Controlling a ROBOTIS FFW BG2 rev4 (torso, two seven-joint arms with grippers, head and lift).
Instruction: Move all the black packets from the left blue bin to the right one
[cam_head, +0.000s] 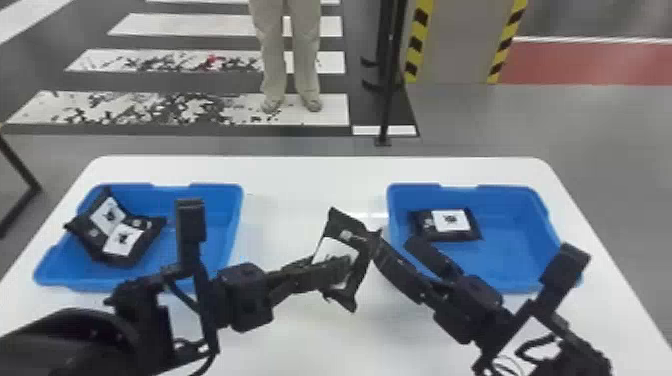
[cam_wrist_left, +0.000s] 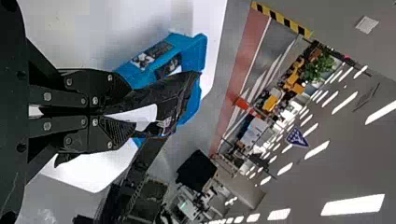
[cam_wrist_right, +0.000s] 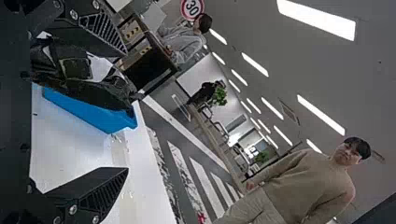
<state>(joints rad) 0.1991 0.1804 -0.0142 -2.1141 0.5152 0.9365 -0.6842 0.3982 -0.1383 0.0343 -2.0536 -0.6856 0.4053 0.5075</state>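
Between the bins, my left gripper (cam_head: 344, 270) is shut on a black packet (cam_head: 361, 260) with a white label, held above the table. In the left wrist view the left gripper (cam_wrist_left: 125, 110) pinches that packet (cam_wrist_left: 175, 95). My right gripper (cam_head: 395, 245) stands open close to the packet's right edge. The right wrist view has the right gripper (cam_wrist_right: 125, 111) with its fingers wide apart, the packet (cam_wrist_right: 93, 93) beside one of them. Two overlapping black packets (cam_head: 122, 242) lie in the left blue bin (cam_head: 235, 200). Another packet (cam_head: 447, 224) rests in the right blue bin (cam_head: 542, 215).
Both bins stand on a white table (cam_head: 320, 172), with a gap between them. The left forearm crosses the left bin's near side; the right gripper and its wrist are by the right bin's near left corner. A person stands beyond the table's far edge.
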